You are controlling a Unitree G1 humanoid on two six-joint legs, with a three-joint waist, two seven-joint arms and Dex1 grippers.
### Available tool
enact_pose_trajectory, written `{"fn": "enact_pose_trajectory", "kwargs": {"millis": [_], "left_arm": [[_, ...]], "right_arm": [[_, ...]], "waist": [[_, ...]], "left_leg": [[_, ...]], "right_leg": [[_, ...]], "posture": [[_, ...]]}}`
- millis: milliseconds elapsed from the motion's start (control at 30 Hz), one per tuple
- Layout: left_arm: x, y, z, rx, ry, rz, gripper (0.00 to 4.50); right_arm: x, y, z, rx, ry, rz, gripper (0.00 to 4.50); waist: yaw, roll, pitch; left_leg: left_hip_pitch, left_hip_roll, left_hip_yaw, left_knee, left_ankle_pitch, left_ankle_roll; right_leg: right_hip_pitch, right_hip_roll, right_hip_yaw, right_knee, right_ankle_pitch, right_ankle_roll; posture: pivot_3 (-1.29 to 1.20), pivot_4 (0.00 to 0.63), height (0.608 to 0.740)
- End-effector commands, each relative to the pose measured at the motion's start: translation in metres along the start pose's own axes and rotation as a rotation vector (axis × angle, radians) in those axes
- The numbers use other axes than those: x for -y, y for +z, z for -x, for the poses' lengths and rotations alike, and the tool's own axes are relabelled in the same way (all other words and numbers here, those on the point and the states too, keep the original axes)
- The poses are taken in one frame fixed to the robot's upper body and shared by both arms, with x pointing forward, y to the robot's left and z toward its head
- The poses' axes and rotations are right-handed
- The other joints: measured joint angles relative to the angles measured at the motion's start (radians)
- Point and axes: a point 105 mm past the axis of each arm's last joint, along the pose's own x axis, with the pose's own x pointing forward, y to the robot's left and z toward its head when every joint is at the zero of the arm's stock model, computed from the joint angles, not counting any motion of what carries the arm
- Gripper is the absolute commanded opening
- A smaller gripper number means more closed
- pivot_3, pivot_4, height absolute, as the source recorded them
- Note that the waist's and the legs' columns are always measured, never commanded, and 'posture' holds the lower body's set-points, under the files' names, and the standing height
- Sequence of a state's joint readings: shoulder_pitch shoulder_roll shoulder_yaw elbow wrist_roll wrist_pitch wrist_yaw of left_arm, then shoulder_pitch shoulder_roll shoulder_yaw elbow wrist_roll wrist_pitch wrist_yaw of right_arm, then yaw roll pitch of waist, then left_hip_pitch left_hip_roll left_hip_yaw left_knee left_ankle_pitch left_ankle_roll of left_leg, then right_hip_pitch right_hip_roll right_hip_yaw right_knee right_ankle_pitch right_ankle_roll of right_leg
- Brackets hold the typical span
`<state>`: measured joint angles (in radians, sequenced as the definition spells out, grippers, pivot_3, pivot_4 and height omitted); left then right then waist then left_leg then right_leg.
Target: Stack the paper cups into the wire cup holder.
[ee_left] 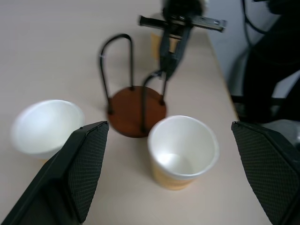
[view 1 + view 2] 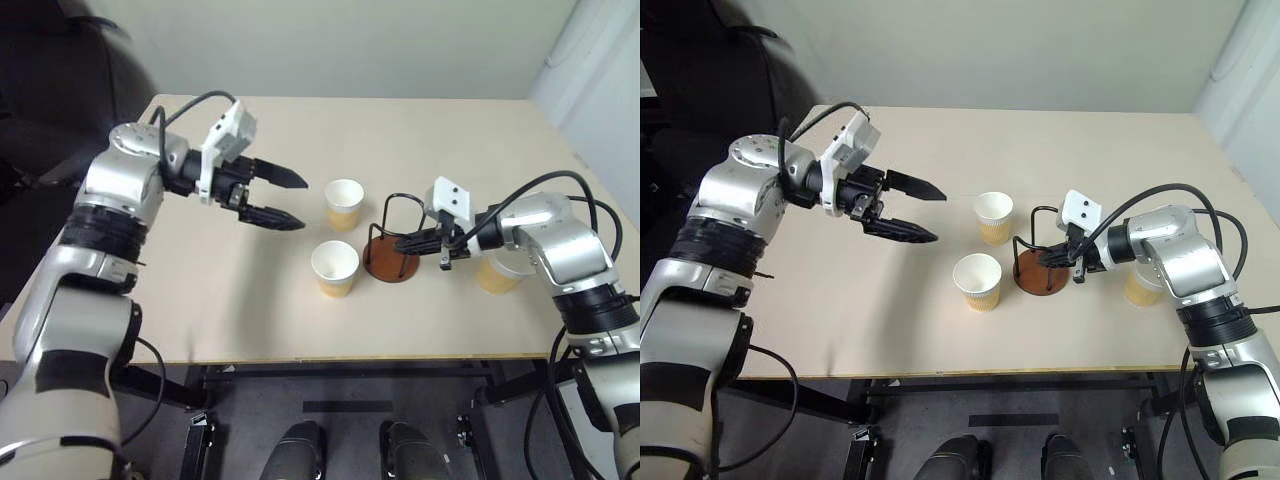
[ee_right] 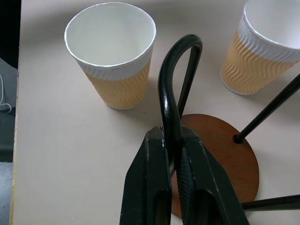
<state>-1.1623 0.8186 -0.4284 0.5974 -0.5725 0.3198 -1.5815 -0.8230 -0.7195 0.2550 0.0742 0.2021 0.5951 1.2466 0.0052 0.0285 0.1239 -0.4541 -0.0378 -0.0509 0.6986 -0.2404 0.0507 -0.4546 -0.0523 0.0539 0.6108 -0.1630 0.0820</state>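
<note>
Left gripper (image 2: 285, 199) spread wide, empty, above the beige counter (image 2: 200, 300). Two tan-and-white ribbed paper cups (image 2: 344, 204) (image 2: 335, 268) stand upright just left of the black wire cup holder on its reddish-brown disc (image 2: 391, 257). Right gripper (image 2: 405, 243) clamped on one wire loop. Third cup (image 2: 497, 274) sits behind the right arm.

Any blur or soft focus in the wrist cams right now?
Left wrist view: far paper cup and right gripper look soft; near cup is sharper. Right wrist view: crisp on the wire cup holder loop and both cups' ridges.
</note>
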Motion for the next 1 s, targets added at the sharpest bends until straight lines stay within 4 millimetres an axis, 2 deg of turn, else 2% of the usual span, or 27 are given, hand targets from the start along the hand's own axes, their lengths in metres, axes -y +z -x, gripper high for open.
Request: {"fn": "enact_pose_trajectory", "kwargs": {"millis": [33, 467, 600, 833, 1000], "left_arm": [[0.011, 0.010, 0.001, 0.010, -0.061, -0.031, 4.50], [0.011, 0.008, 0.002, 0.003, -0.062, -0.024, 4.50], [0.010, 0.009, 0.003, 0.002, -0.058, -0.024, 4.50], [0.008, 0.016, -0.001, 0.016, -0.064, -0.024, 4.50], [0.004, 0.017, -0.003, 0.028, -0.057, -0.022, 4.50]], "right_arm": [[0.001, 0.007, 0.005, 0.012, -0.014, 0.034, 0.03], [0.001, 0.005, 0.006, 0.003, -0.024, 0.029, 0.03], [0.001, 0.004, 0.006, -0.001, -0.023, 0.018, 1.02], [0.003, 0.003, 0.008, -0.016, -0.042, 0.030, 3.45], [0.007, 0.005, 0.021, -0.006, -0.078, 0.010, 3.45]], "waist": [[0.000, 0.000, 0.000], [0.000, 0.000, 0.000], [0.000, 0.000, 0.000], [0.000, 0.000, 0.000], [0.001, 0.000, 0.000]], "left_leg": [[0.000, 0.000, 0.000, 0.000, 0.000, 0.000], [0.000, 0.000, 0.000, 0.000, 0.001, 0.000], [0.000, 0.000, 0.000, 0.000, 0.001, 0.000], [0.000, 0.000, 0.000, 0.000, 0.001, 0.000], [0.000, 0.000, 0.000, 0.000, 0.001, 0.000]], "right_leg": [[0.000, 0.000, 0.000, 0.000, 0.000, 0.000], [0.001, 0.000, 0.000, 0.000, -0.001, -0.002], [0.001, 0.000, 0.000, 0.000, -0.001, -0.002], [0.001, 0.000, 0.000, 0.000, -0.001, -0.002], [0.001, 0.000, 0.000, 0.000, -0.001, -0.002]], "posture": [[0.00, 0.150, 0.740], [0.00, 0.150, 0.740], [0.00, 0.150, 0.740], [0.00, 0.150, 0.740], [0.00, 0.150, 0.740]]}}
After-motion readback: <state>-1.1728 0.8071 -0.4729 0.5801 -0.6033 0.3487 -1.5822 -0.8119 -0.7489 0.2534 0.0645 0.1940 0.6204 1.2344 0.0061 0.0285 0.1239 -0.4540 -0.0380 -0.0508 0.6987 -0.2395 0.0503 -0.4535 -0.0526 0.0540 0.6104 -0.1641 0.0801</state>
